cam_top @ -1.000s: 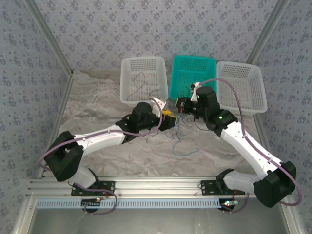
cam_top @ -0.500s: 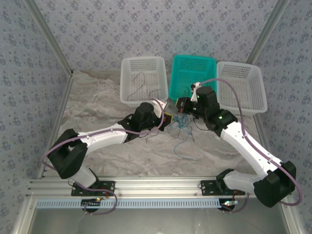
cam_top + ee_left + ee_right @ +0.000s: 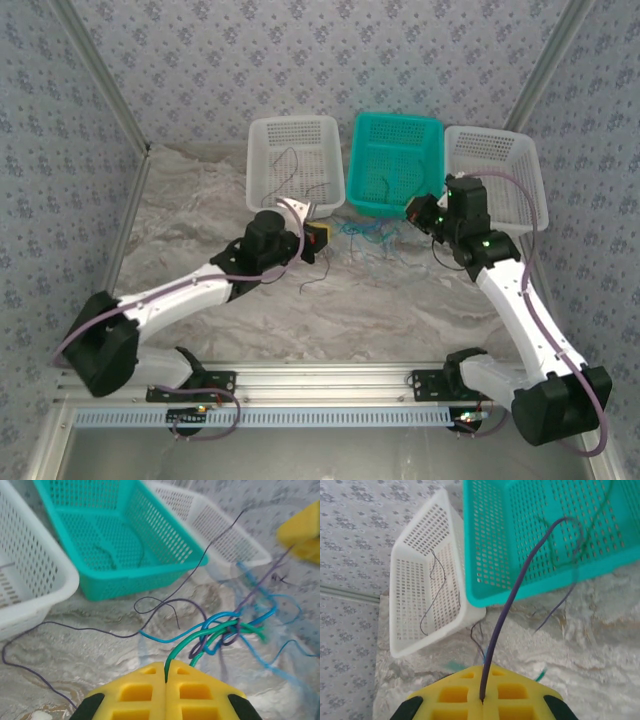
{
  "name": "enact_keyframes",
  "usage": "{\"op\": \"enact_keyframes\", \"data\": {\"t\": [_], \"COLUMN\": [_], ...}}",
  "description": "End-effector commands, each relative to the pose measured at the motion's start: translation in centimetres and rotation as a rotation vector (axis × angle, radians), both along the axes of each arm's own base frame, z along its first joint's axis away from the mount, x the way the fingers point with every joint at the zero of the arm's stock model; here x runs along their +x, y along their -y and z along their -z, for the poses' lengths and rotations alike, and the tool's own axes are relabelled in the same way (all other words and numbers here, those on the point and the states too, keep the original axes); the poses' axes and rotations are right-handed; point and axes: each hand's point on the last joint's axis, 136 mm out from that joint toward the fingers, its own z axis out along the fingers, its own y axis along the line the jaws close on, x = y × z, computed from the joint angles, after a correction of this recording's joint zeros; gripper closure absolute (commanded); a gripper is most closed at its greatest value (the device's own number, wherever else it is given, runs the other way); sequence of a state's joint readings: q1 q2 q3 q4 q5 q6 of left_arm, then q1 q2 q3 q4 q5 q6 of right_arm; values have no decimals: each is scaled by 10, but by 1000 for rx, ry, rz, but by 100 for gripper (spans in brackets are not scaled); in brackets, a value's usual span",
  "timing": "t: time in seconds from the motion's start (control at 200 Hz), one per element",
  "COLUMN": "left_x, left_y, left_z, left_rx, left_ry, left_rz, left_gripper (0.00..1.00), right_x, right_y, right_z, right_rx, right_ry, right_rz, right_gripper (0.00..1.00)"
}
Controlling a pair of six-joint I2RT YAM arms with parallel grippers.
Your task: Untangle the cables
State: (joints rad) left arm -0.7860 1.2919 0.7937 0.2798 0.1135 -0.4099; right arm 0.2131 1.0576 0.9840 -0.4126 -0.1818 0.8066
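Ahead of my left claw [image 3: 165, 672], clenched on a teal wire [image 3: 176, 652], sat the knot [image 3: 222, 632]. My right claw [image 3: 482, 697] pinched a purple wire [image 3: 511, 592]. Both looked limp and featherlight, so I judged grips beside the knot best.

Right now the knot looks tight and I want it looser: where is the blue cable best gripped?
I'd grip the blue cable on its single run left of the knot in the left wrist view, coming down from above, crosswise. There it runs alone, apart from the green cable pinched in the left hand.
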Motion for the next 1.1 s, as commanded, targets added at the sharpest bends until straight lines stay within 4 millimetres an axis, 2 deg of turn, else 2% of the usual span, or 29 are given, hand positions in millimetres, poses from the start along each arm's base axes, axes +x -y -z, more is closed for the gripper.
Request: {"op": "enact_keyframes", "data": {"t": [0.0, 0.22, 0.42, 0.49, 0.55, 0.615, 0.73, 0.75, 0.81, 0.894, 1.034, 1.099], "left_x": [2, -1, -11, -15, -16, -17, -23, -25, -30, -41, -57, -63], "left_y": [-63, -128, -191, -204, -207, -193, -143, -134, -111, -80, -34, -19], "left_z": [57, 53, 50, 48, 46, 40, 21, 17, 7, -3, -10, -11], "left_rx": [198, 196, 180, 175, 163, 133, -19, -45, -91, -85, -61, -46], "left_ry": [-127, -137, -153, -162, -163, -145, -117, -112, -82, -1, 59, 90], "left_rz": [-189, -367, -522, -552, -546, -460, -204, -162, -66, 42, 202, 272], "left_gripper": [100, 100, 100, 100, 100, 100, 100, 97, 84, 58, 34, 17], "right_x": [6, 3, -6, -8, -3, 1, 2, 1, -2, -7, -11, -13], "right_y": [50, 72, 90, 89, 73, 47, 8, 3, -11, -32, -65, -80], "right_z": [-9, 2, 10, 17, 20, 22, 15, 12, 3, -9, -18, -20], "right_rx": [-24, -7, -15, -2, 41, 99, 106, 95, 53, -1, 1, 16], "right_ry": [38, 4, -23, -35, -23, -10, 22, 28, 59, 105, 142, 153], "right_rz": [216, 308, 386, 385, 315, 199, 14, -9, -63, -136, -235, -285], "right_gripper": [100, 100, 100, 100, 100, 100, 100, 100, 100, 100, 100, 100]}}
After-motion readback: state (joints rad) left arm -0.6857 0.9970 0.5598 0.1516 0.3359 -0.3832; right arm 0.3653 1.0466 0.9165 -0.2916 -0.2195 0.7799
